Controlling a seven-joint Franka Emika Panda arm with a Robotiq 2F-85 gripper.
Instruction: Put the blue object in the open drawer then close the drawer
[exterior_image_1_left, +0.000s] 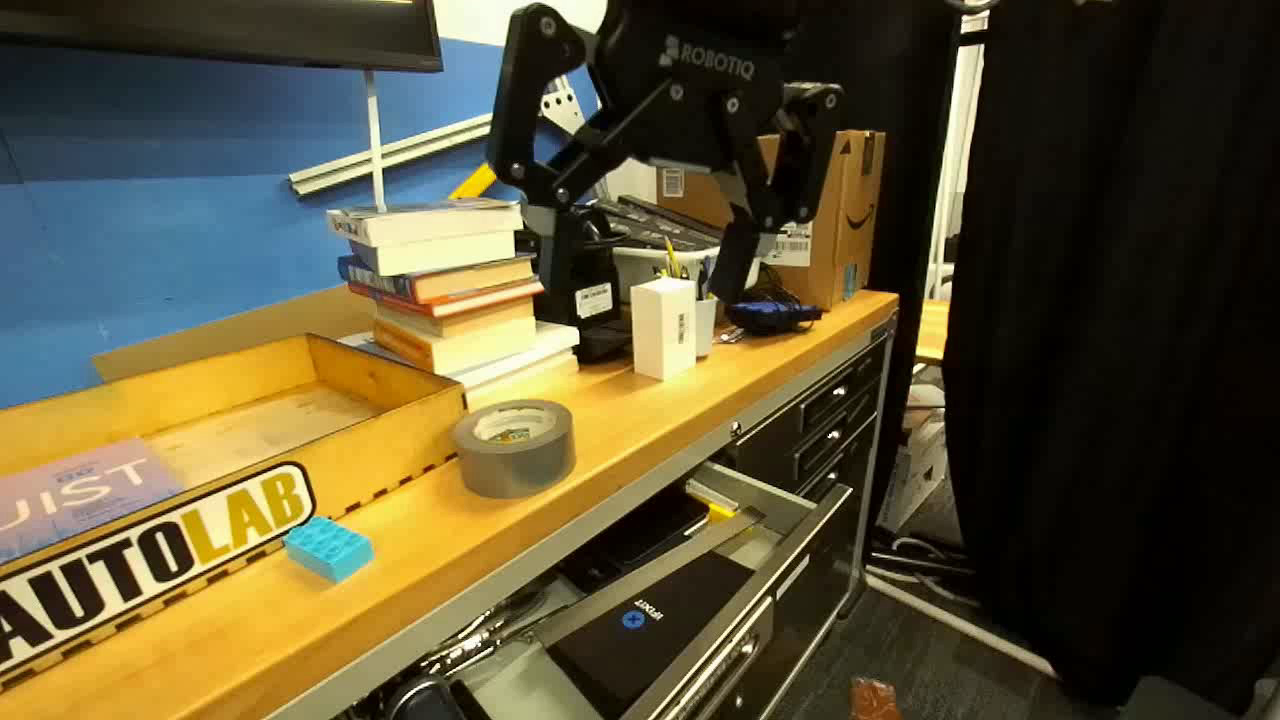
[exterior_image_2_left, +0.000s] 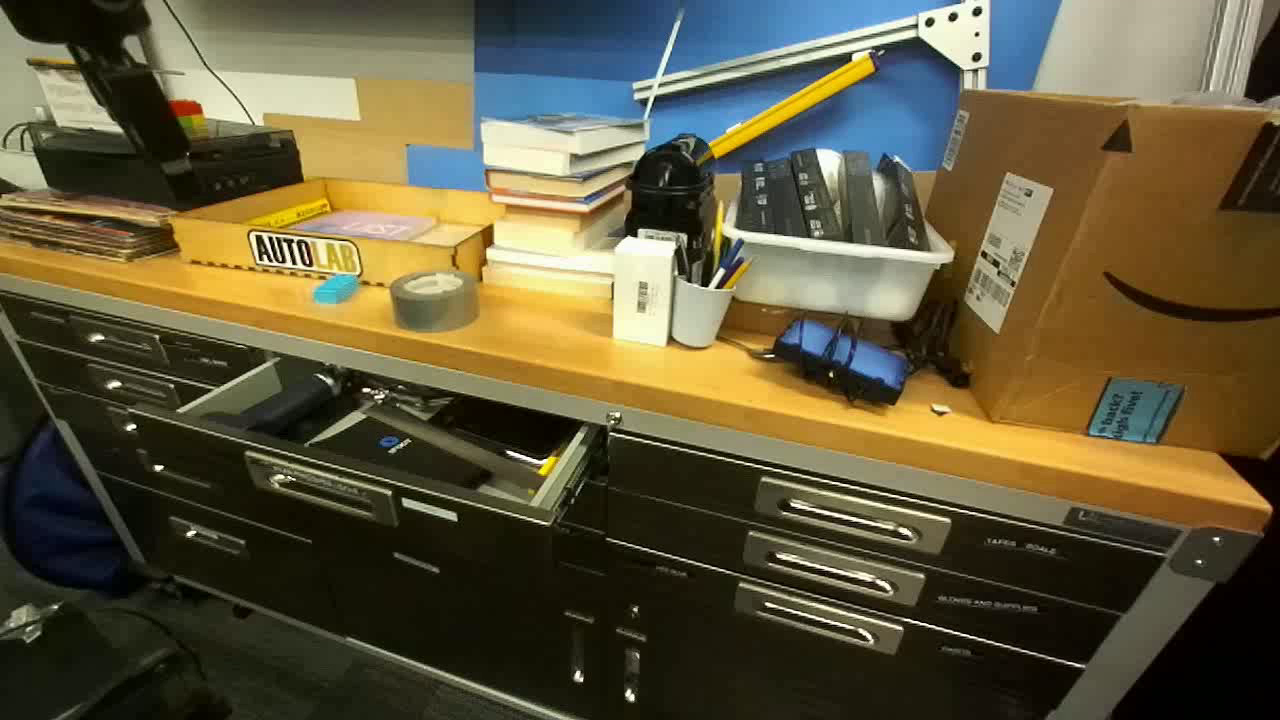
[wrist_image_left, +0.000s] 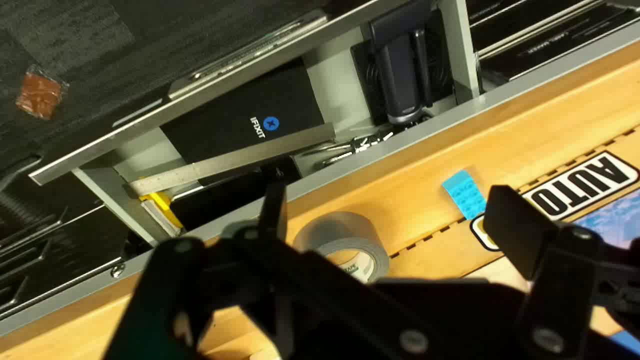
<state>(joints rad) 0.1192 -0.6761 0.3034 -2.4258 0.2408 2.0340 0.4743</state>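
Note:
The blue object is a small studded light-blue brick (exterior_image_1_left: 330, 548) lying on the wooden worktop against the front of the AUTOLAB tray. It also shows in an exterior view (exterior_image_2_left: 335, 289) and in the wrist view (wrist_image_left: 464, 194). The drawer (exterior_image_1_left: 770, 575) stands pulled out below the worktop; its silver handle (exterior_image_2_left: 320, 487) and front rim (wrist_image_left: 150, 118) show. My gripper (exterior_image_1_left: 650, 265) is open and empty, high above the worktop. In the wrist view its fingers (wrist_image_left: 390, 205) are wide apart, and the right finger appears beside the brick's end. Only part of it shows in an exterior view (exterior_image_2_left: 165, 150).
A grey tape roll (exterior_image_1_left: 515, 465) stands near the brick. The wooden AUTOLAB tray (exterior_image_2_left: 205, 240), a book stack (exterior_image_2_left: 565, 190), a white box (exterior_image_1_left: 663, 330) and a cardboard box (exterior_image_2_left: 1120, 260) stand on the worktop. The drawer holds a black IFIXIT case (wrist_image_left: 240, 110) and tools.

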